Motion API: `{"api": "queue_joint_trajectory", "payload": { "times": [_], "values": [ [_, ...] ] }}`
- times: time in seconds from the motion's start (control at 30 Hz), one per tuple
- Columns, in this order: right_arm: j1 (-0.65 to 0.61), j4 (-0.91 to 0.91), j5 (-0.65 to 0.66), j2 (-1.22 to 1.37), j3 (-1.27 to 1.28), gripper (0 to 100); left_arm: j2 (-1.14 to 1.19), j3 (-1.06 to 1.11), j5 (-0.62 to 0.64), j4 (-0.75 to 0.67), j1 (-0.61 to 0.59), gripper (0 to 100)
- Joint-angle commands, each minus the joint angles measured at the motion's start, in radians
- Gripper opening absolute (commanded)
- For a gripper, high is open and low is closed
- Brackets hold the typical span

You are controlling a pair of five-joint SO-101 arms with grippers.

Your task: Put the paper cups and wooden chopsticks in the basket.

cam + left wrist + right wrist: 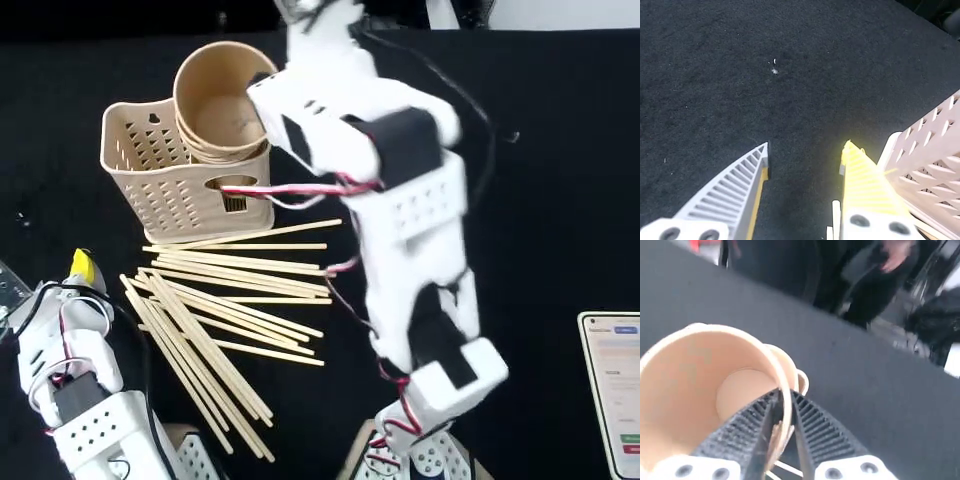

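My right claw (pixel 785 399) pinches the thin rim of the nested paper cups (pixel 700 385) over the basket (pixel 160 190); they look light and crushable, so I squeeze gently. My left claw (pixel 805 150) gapes empty beside it. The stiff, slim chopsticks (pixel 220 310) lie loose on the tabletop (pixel 540 200), probably best pinched mid-length.

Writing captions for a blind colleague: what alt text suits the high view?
The right arm's tool grips stacked paper cups by the rim at the beige basket. Wooden chopsticks lie scattered on the black table beside it.
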Motion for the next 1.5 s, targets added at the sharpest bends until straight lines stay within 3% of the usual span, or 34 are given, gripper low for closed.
{"api": "queue_joint_trajectory", "payload": {
  "times": [0.0,0.43,0.8,1.07,1.3,1.47],
  "values": [
    [-0.017,-0.029,0.051,0.031,0.002,1.1,-0.014,-0.022,-0.005,-0.020,0.013,23],
    [-0.046,-0.101,0.048,0.045,-0.128,1.1,-0.014,-0.022,-0.005,-0.020,0.013,23],
    [-0.021,-0.095,0.055,0.223,-0.130,1.2,-0.014,-0.022,-0.005,-0.020,0.013,23],
    [-0.025,-0.015,0.103,0.197,-0.199,23.6,-0.014,-0.022,-0.005,-0.020,0.013,23],
    [-0.044,0.207,0.097,0.157,-0.343,23.9,-0.014,-0.022,-0.005,-0.020,0.013,23],
    [-0.026,0.219,0.095,0.087,-0.255,23.9,-0.014,-0.022,-0.005,-0.020,0.013,23]
  ]
}}
